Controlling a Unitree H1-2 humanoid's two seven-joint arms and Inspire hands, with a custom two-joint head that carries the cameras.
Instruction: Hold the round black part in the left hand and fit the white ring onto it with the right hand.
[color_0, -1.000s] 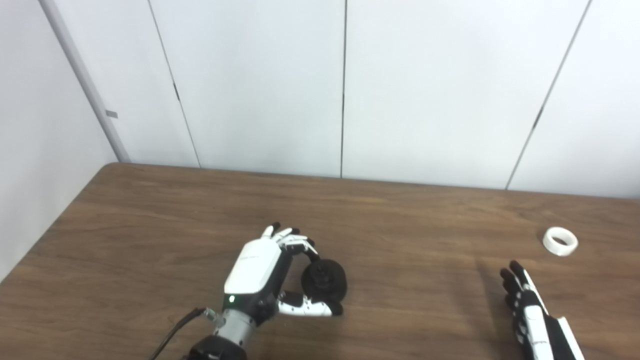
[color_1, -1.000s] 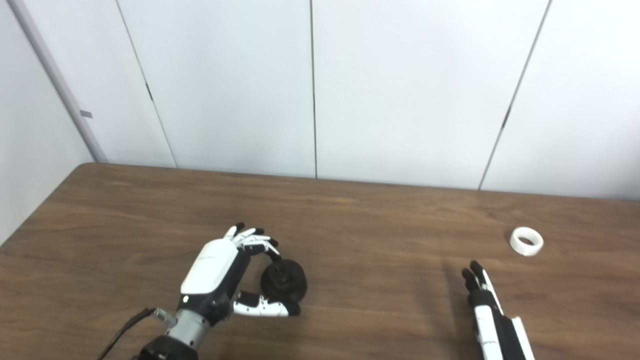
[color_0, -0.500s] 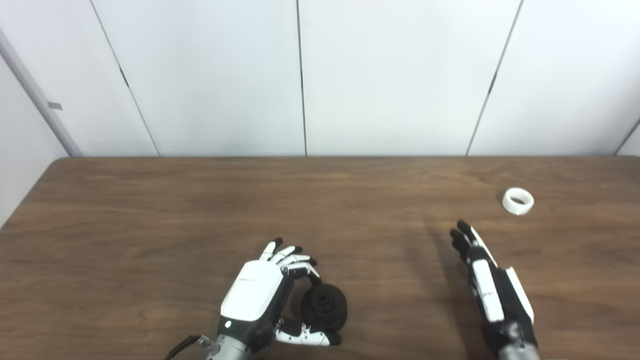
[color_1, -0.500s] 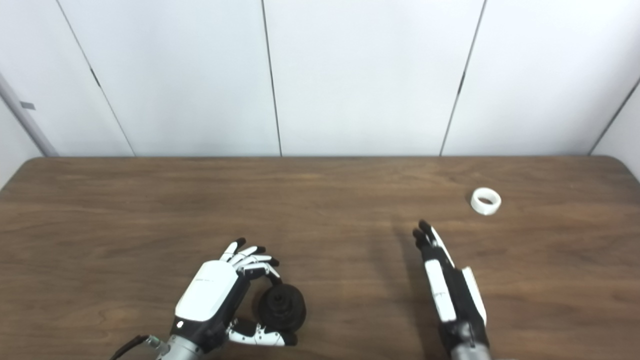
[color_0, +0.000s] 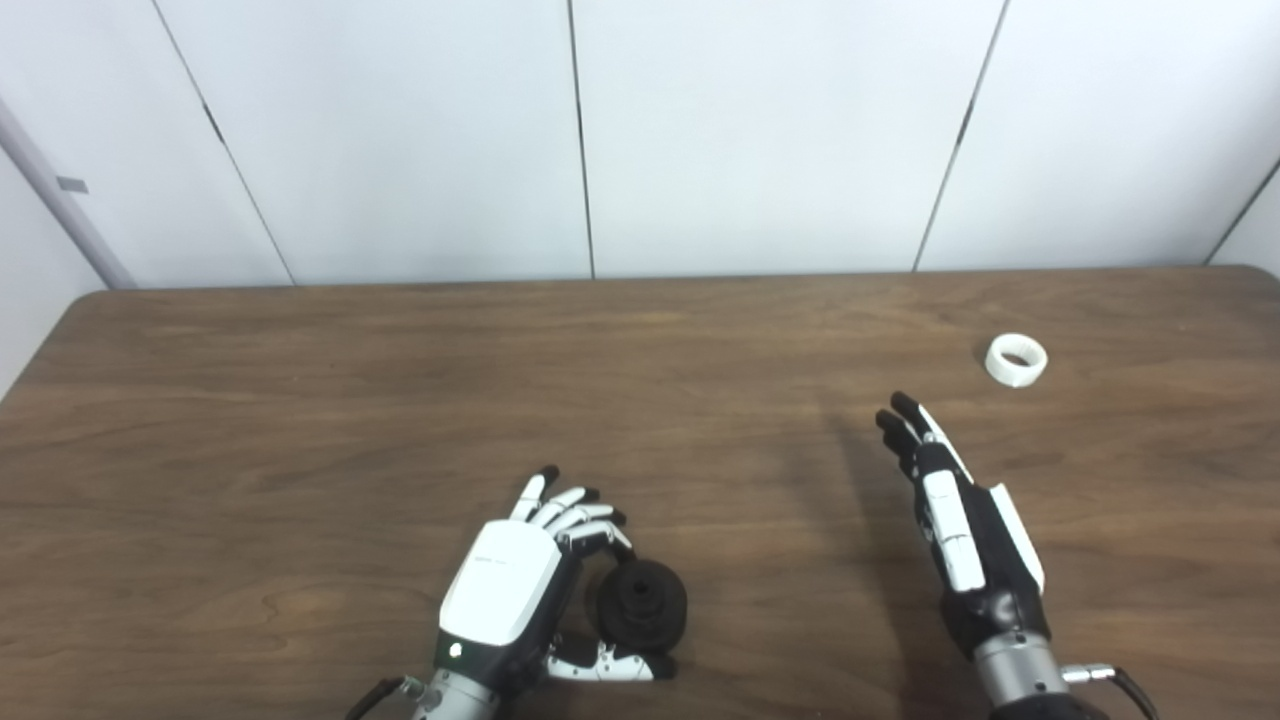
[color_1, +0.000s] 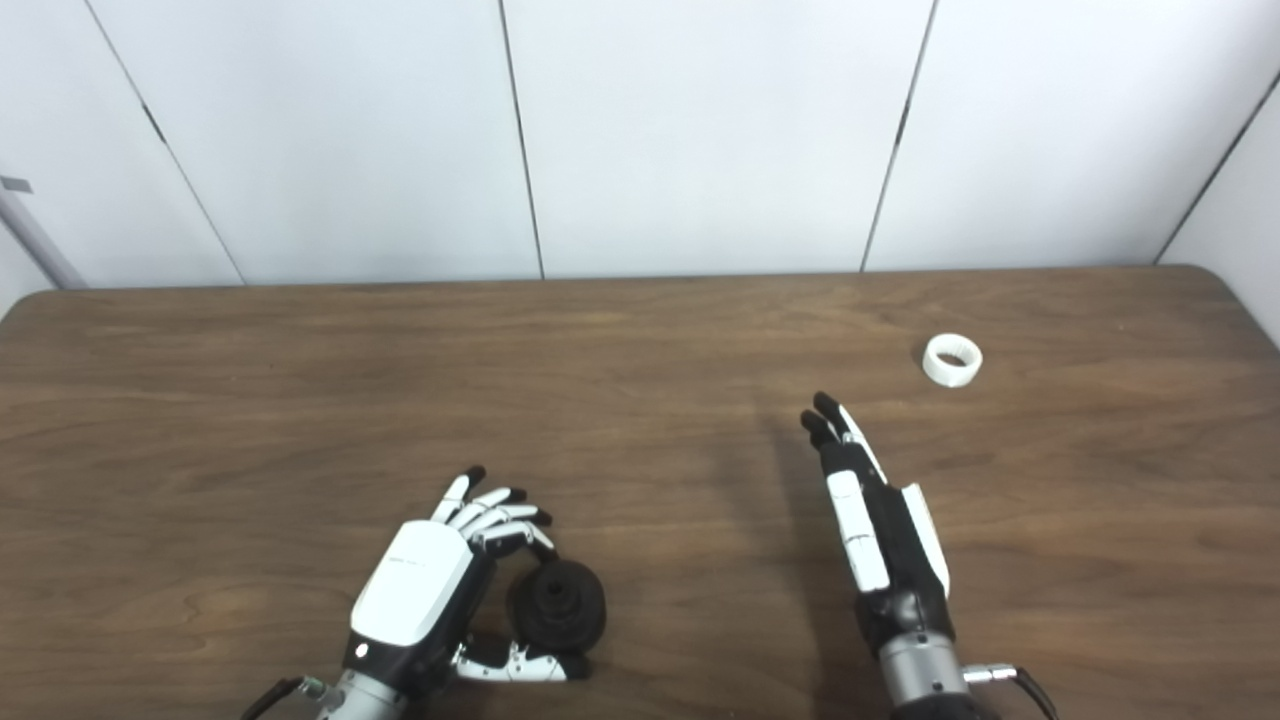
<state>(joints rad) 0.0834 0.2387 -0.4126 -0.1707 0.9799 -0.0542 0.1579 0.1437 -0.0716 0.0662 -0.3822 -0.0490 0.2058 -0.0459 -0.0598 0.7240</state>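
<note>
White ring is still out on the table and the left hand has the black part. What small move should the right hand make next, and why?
Probably reach the right hand forward and to the right toward the white ring. That hand is open and empty, fingers extended, and the ring lies apart from it, beyond its fingertips. The left hand already grips the round black part, so only the ring is missing.
</note>
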